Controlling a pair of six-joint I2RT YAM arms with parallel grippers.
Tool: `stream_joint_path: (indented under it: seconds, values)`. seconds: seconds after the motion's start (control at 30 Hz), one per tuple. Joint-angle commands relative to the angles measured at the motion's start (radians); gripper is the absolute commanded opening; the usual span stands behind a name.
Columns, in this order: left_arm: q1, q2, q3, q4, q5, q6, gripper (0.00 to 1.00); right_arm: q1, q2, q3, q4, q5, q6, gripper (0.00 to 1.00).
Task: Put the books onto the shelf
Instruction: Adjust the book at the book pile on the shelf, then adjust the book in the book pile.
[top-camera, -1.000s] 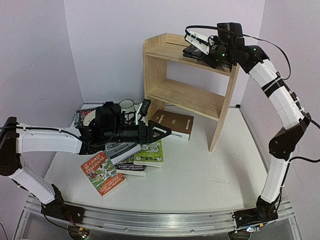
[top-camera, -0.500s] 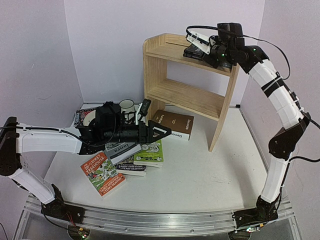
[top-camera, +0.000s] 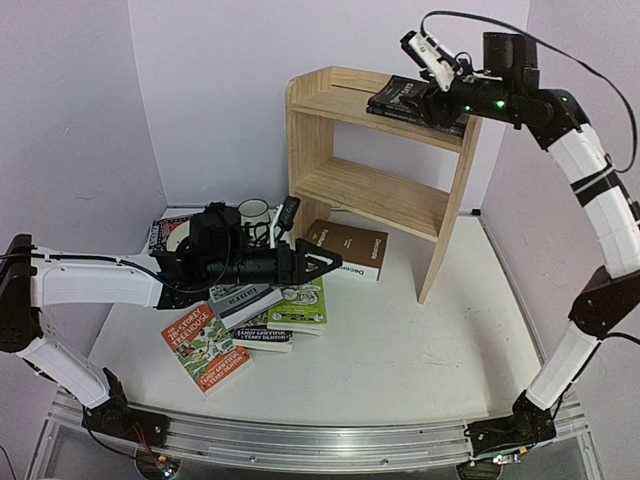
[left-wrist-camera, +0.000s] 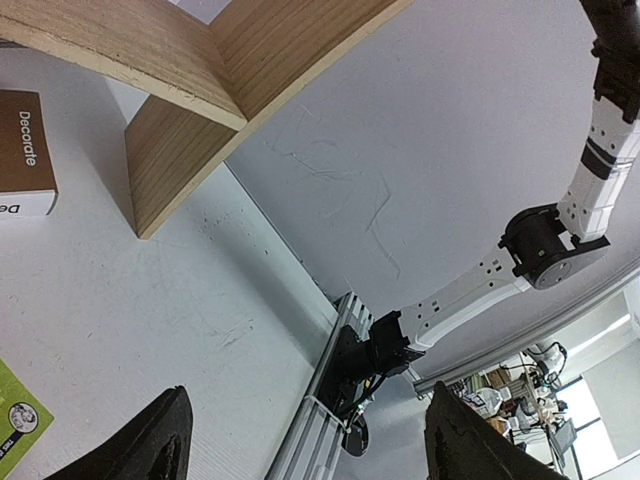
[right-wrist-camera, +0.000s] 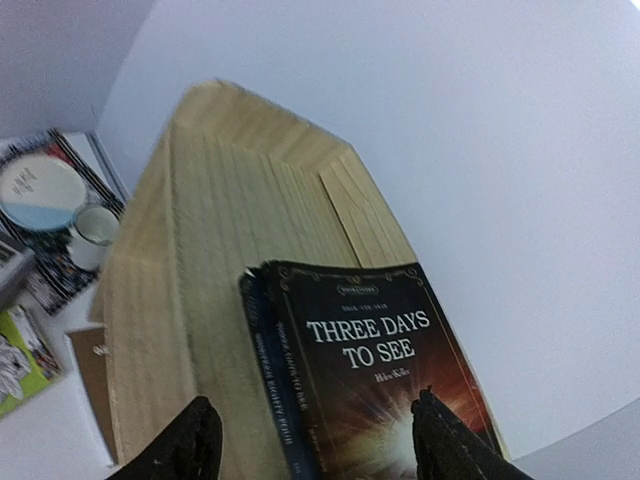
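Two dark books (top-camera: 408, 98) lie stacked on the top board of the pine shelf (top-camera: 330, 100); in the right wrist view "Three Days to See" (right-wrist-camera: 390, 365) is the upper one. My right gripper (top-camera: 438, 78) (right-wrist-camera: 318, 440) hangs open just above them, holding nothing. On the table lie the brown-and-white "Decorate" (top-camera: 350, 248) (left-wrist-camera: 25, 150), a grey book (top-camera: 245, 298), a green one (top-camera: 300, 305), a dark blue one (top-camera: 262, 338) and an orange one (top-camera: 205, 345). My left gripper (top-camera: 308, 238) (left-wrist-camera: 305, 450) hovers open over that pile, empty.
A patterned mat with a plate (top-camera: 170, 235) and a mug (top-camera: 254, 212) sits behind the left arm. The shelf's lower board (top-camera: 370, 195) is bare. Its side panel (left-wrist-camera: 180, 150) stands on the table right of "Decorate".
My right gripper has opened and lifted up and to the right, away from the dark books, which stay on the top board. The left arm has not moved.
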Motion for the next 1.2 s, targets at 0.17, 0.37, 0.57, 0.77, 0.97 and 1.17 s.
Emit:
stream_joint_path:
  seconds: [0.17, 0.37, 0.57, 0.77, 0.97, 1.17]
  values:
    - [0.018, -0.114, -0.063, -0.014, -0.094, 0.006, 0.81, 0.004, -0.335, -0.559, 0.302, -0.538, 0.531, 0.71]
    - [0.042, -0.174, -0.099, -0.079, -0.144, 0.015, 0.81, 0.006, -0.465, -0.958, 0.521, -0.651, 0.834, 0.72]
    - [0.051, -0.217, -0.108, -0.171, -0.226, 0.027, 0.82, 0.014, -0.537, -1.223, 0.576, -0.647, 0.969, 0.73]
    - [0.054, -0.217, -0.074, -0.401, -0.411, 0.013, 0.82, 0.077, -0.571, -1.47, 0.641, -0.579, 1.046, 0.74]
    - [0.061, -0.209, -0.104, -0.472, -0.483, -0.042, 0.82, 0.258, -0.512, -1.663, 0.852, -0.352, 1.147, 0.76]
    - [0.069, -0.124, -0.083, -0.538, -0.467, -0.05, 0.83, 0.345, -0.296, -1.659, 0.982, -0.202, 1.243, 0.8]
